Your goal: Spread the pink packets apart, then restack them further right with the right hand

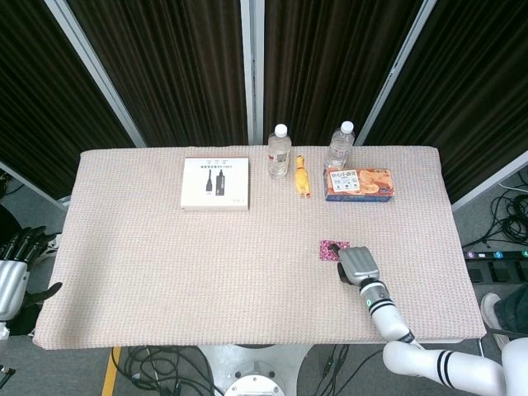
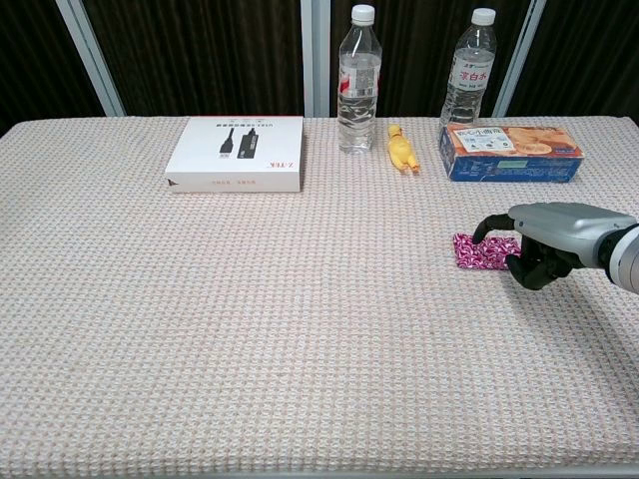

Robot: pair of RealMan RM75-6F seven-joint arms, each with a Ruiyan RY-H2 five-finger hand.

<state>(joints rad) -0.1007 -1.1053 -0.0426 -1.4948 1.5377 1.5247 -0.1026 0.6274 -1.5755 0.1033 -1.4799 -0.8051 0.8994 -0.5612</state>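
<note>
Pink packets (image 2: 479, 250): right edge hidden under right hand (image 2: 547, 235).

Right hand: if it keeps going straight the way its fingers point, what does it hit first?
The pink packets. The right hand points left across the table with its fingertips over them; whether it touches them is unclear.
</note>
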